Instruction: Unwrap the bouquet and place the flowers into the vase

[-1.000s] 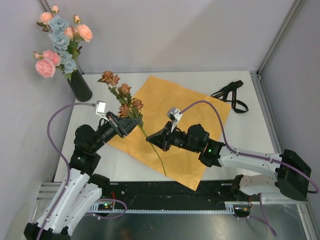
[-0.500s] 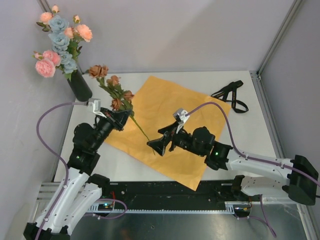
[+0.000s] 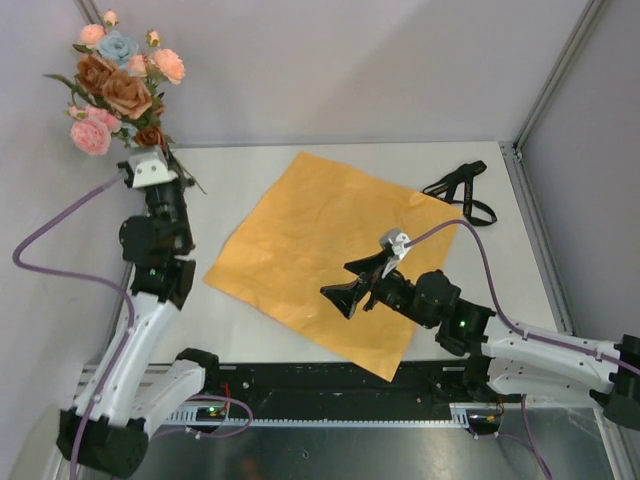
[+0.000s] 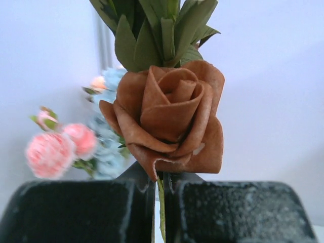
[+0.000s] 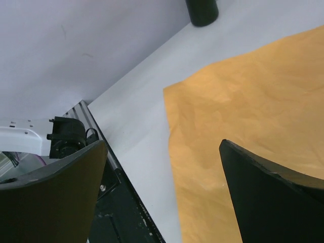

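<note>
A: Right arm first. Pose?
B: It comes in from the lower right of the top view, stretched low and reaching left over the orange paper [image 3: 330,240]. The right gripper [image 3: 345,297] hangs above the paper's lower half with its jaws spread wide and nothing between them. The wrist view agrees: the fingers [image 5: 61,192] are far apart, with only paper and bare table [image 5: 136,106] in the gap.
A: Paper?
B: Flat, unfolded, crinkly, lying diamond-wise mid-table. The black ribbon [image 3: 462,190] lies just off its right corner.
A: Left arm?
B: Reared up on the left side, forearm near vertical in frame, wrist raised toward the upper left. The left gripper [image 3: 152,150] has its jaws pinched almost together on a thin green stem [image 4: 161,212].
A: Whose stem?
B: The brown flowers [image 3: 115,88]. Long axis is upright, blooms on top, stem running down through the jaws. The left wrist view shows a brown rose [image 4: 169,119] with cloth-like petals right above the fingers, and green leaves [image 4: 152,30] over it.
A: Where is that relative to the vase?
B: Upper left corner. The brown blooms sit against the pink and pale blue flowers [image 3: 90,135]. The left wrist hides the vase [image 5: 201,11] in the top view, and only its dark base shows at the top edge of the right wrist view. Can't tell if the stem's end is inside it.
</note>
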Tool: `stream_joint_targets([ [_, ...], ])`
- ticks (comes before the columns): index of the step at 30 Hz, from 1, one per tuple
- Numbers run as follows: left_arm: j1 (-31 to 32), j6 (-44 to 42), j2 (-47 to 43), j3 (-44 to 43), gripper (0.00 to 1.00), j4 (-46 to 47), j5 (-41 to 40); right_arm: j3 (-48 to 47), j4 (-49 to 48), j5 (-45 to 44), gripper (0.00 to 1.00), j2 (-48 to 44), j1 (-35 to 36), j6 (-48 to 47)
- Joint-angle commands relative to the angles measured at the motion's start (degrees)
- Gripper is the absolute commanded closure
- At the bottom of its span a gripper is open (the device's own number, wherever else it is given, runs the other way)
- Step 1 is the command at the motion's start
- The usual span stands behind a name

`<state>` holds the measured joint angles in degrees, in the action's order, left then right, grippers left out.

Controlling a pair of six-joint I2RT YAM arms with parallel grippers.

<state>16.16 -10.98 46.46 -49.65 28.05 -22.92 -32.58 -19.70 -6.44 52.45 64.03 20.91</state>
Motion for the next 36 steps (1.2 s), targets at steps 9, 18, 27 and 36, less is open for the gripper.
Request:
stream_joint_targets([
  [9, -13.3, -14.3, 21.8, -15.8, 1.0, 19.5, 7.5, 3.0, -0.4, -5.5, 0.01, -6.8, -0.1, -3.6],
  [18, -16.9, -14.4, 31.9, -23.0, 1.0, 22.3, 10.0, 3.9, -0.6, -4.8, 0.01, -5.8, -1.1, -3.1],
  [27, -19.0, -15.4, 41.2, -28.6, 1.0, 23.1, 12.2, 5.0, -2.6, -4.2, 0.01, -4.8, -3.3, -2.6],
  [36, -19.1, -17.9, 48.2, -32.1, 1.0, 25.8, 11.6, 6.0, -2.6, -3.3, 0.01, -5.4, -5.8, -2.1],
])
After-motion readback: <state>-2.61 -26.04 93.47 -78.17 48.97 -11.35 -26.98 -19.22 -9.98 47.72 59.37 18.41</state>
